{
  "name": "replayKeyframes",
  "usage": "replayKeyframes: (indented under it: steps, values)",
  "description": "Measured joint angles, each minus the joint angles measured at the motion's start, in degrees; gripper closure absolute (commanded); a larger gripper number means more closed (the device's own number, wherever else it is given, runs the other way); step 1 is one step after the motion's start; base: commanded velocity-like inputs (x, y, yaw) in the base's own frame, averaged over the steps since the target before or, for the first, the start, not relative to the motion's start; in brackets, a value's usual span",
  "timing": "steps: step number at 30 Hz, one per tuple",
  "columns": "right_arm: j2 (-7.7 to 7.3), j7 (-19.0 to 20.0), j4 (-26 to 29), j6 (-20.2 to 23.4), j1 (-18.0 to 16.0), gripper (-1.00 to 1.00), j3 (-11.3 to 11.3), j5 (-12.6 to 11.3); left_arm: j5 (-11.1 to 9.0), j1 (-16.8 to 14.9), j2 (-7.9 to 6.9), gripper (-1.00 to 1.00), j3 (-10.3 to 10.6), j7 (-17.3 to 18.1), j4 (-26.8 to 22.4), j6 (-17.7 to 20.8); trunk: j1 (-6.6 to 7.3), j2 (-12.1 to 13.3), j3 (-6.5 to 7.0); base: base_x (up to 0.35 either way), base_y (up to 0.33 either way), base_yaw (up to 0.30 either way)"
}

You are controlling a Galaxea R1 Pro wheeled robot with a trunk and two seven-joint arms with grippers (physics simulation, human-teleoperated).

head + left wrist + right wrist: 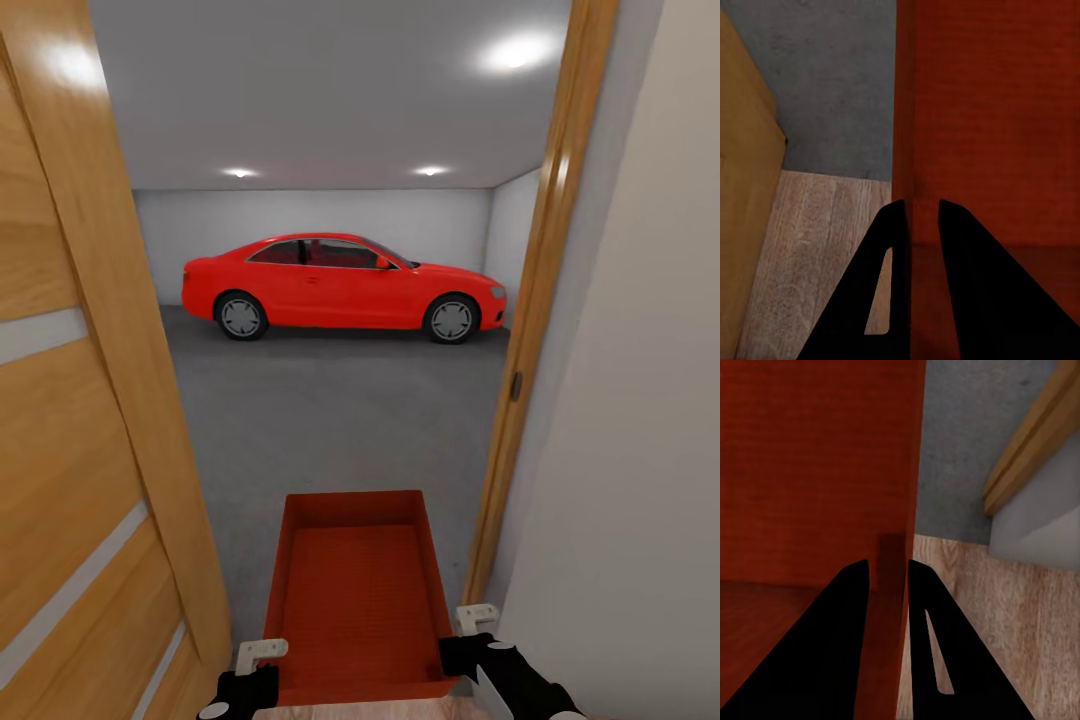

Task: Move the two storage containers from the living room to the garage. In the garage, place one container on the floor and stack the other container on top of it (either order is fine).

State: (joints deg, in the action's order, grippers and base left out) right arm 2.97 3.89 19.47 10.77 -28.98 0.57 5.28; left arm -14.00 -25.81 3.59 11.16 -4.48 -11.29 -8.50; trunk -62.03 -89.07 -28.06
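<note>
I hold one orange-red storage container [355,590] in front of me, long side pointing into the garage through the open doorway. My left gripper [258,660] is shut on its left wall and my right gripper [470,625] is shut on its right wall. In the left wrist view the container wall [982,127] runs between the two black fingers [967,285]. The right wrist view shows the same pinch on the other wall [832,472], between its fingers [847,645]. Beyond the threshold lies the dark grey garage floor [340,410].
A wooden door with glass strips [80,430] stands open close on my left. The wooden door frame [535,300] and a pale wall [630,450] are close on my right. A red car [340,285] is parked across the far end of the garage. Wood-plank flooring [817,247] lies beneath me.
</note>
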Motion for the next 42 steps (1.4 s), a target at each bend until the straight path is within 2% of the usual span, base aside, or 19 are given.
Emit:
replayKeyframes:
  steps: [26, 30, 34, 39, 42]
  values:
    - [-0.01, 0.1, 0.0, -0.1, 0.0, 1.00, 0.1, 0.1, 0.0, 0.0, 0.01, 1.00, 0.0, 0.0, 0.0, 0.0, 0.00, 0.0, 0.00, 0.032, 0.023, 0.000]
    - [0.10, 0.1, -0.3, -0.9, 0.0, 1.00, 0.4, 0.3, 0.6, 0.0, -0.09, 1.00, -0.2, 0.0, -0.3, 0.0, 0.00, 0.0, 0.00, 0.013, 0.005, 0.000]
    - [-0.25, 0.5, -0.3, -1.0, 0.1, 1.00, 0.4, 0.2, 0.7, 0.0, 0.21, 1.00, 0.1, -0.6, -0.4, 0.0, 0.02, 0.0, 0.00, 0.133, 0.086, 0.000]
    - [0.21, -0.2, -0.3, -1.0, 0.1, 1.00, 0.2, -0.1, 0.7, 0.0, -0.23, 1.00, -0.1, 0.0, -0.4, 0.0, 0.01, 0.0, 0.00, 0.085, 0.055, 0.000]
    - [-0.01, 0.1, -0.3, -1.0, 0.1, 1.00, 0.3, -0.1, 0.7, 0.0, -0.02, 1.00, 0.0, -0.2, -0.4, 0.0, 0.01, 0.0, 0.00, 0.102, 0.015, 0.000]
